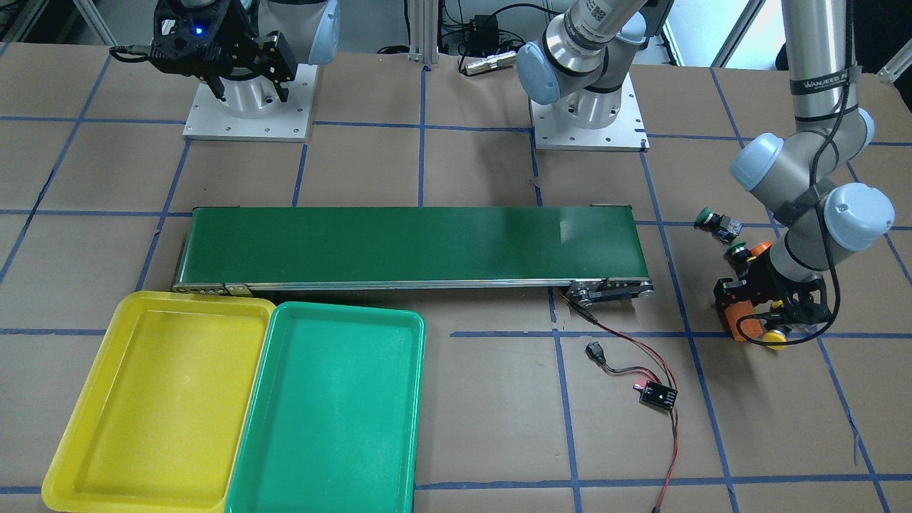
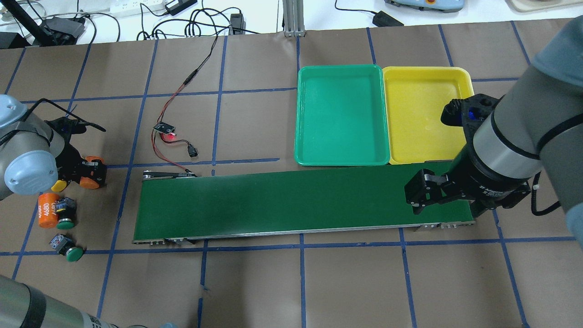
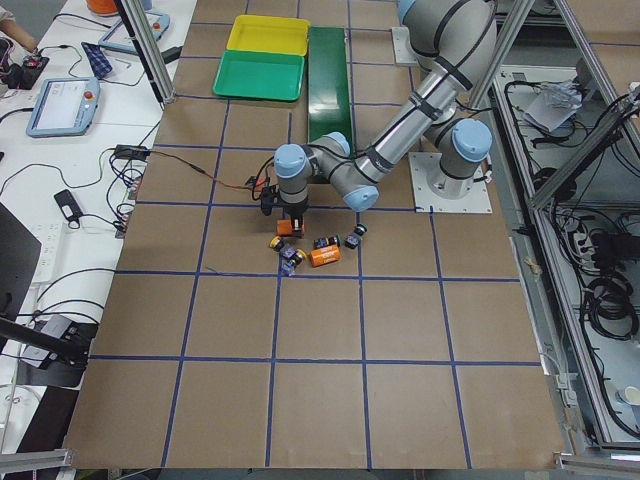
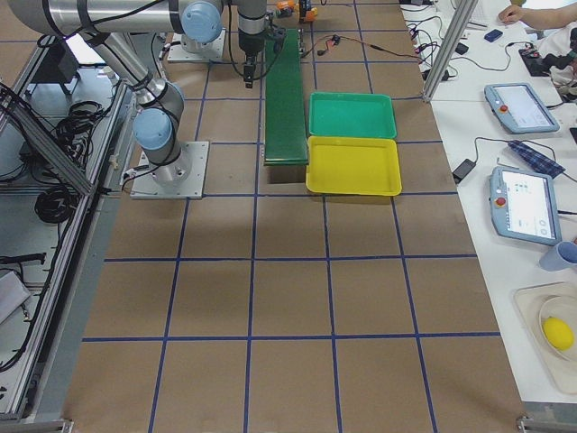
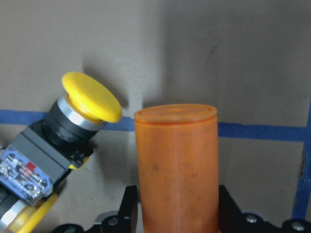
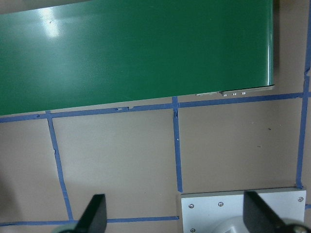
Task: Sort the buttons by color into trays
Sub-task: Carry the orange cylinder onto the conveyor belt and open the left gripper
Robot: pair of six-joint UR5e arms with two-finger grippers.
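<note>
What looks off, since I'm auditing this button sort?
The left gripper is closed around an orange cylinder, not a button; a yellow button lies right beside it. Odd, since only buttons get sorted.

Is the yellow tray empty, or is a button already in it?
Empty. The front-facing view shows the whole yellow tray, and its floor is bare with nothing lying inside.

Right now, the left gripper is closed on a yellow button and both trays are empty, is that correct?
No. The left gripper is closed on an orange cylinder instead; the yellow button lies beside it, as the left wrist view shows. The yellow tray and the green tray are empty.
</note>
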